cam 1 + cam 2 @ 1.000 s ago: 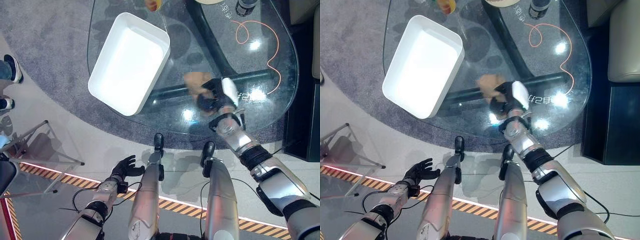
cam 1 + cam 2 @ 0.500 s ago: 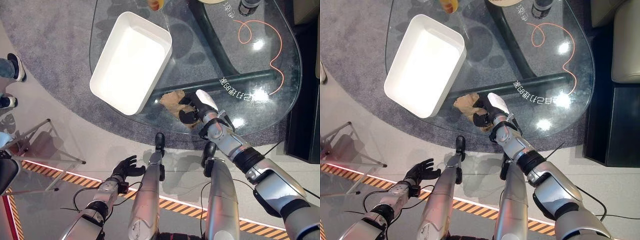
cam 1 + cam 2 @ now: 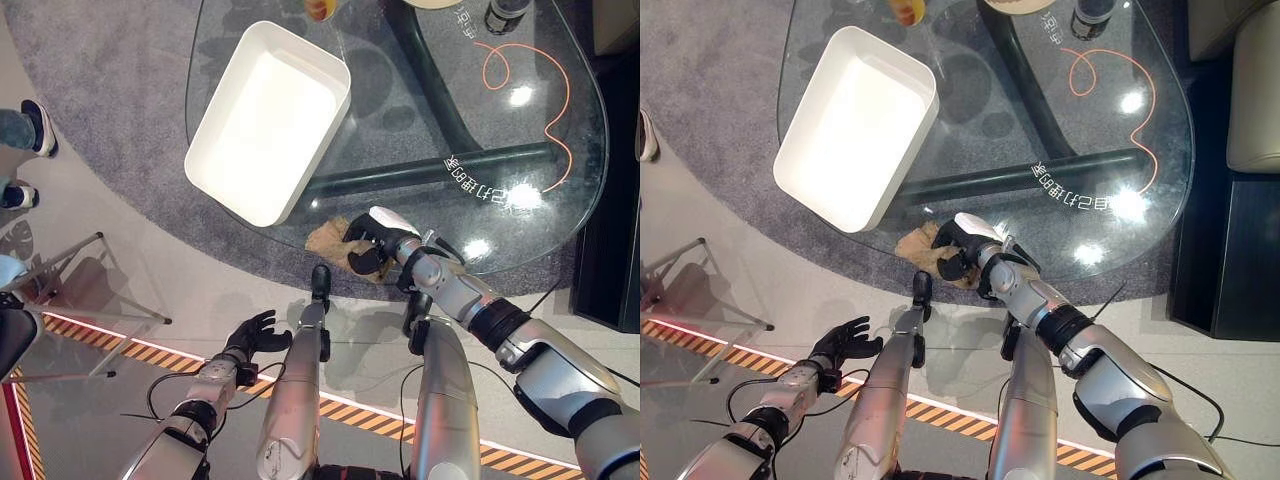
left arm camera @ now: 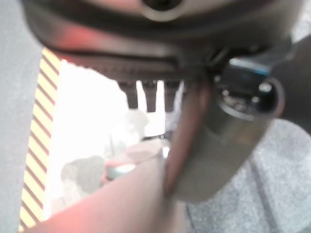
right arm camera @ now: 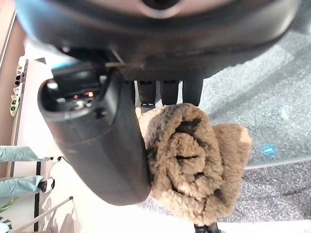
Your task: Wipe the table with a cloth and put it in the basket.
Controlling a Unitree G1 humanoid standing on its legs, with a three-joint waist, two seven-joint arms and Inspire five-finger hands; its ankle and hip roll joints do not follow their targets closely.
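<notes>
The brown cloth (image 5: 194, 165) is held by the right hand (image 3: 375, 238) at the near edge of the glass worktop (image 3: 520, 110), just in front of the near end of the white basket (image 3: 268, 120). In the right wrist view the fingers (image 5: 167, 92) are seen curled over the top of the cloth and the thumb is pressed against its side, so the cloth is gripped as a rolled, bunched lump. A part of the cloth sticks out from under the hand toward the basket's side as a thick, rolled lump.

The cloth looks thick and fluffy, like terry or fleece. It is judged to be light and very soft, with no stiffness of its own, so it will fold and hang when it is lifted. It is not fragile and it should not slip easily, because the pile gives good friction against the fingers. On smooth glass it should slide with little force. The best place to take hold is judged to be the thick rolled middle, where it is held now; a grip at a loose edge would let the rest trail and catch on the basket's rim.

The basket is standing empty on the worktop, beyond the cloth. The left hand (image 3: 255, 335) is seen low, well apart from the basket, with its fingers relaxed and spread and nothing in them.
</notes>
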